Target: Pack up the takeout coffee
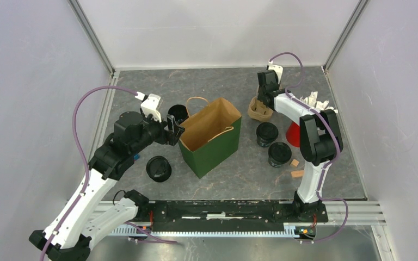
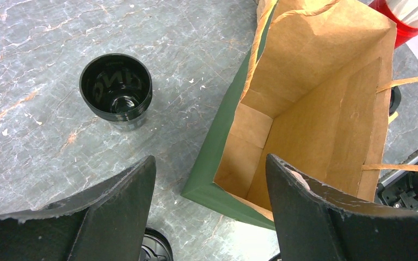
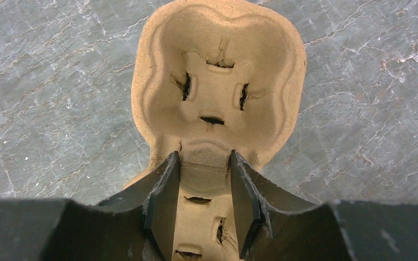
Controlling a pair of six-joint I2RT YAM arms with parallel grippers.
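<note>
Two lidded black takeout coffee cups stand right of the open green paper bag. A third lidded cup stands left of it. A black cup without a lid stands behind the bag's left corner. My left gripper hovers open above the bag's left corner, holding nothing. My right gripper is closing on the middle ridge of the tan pulp cup carrier, one finger on each side of the ridge.
A red cup with white packets stands at the right, behind my right arm. Two small tan blocks lie near the right front. The enclosure walls close in the back and both sides.
</note>
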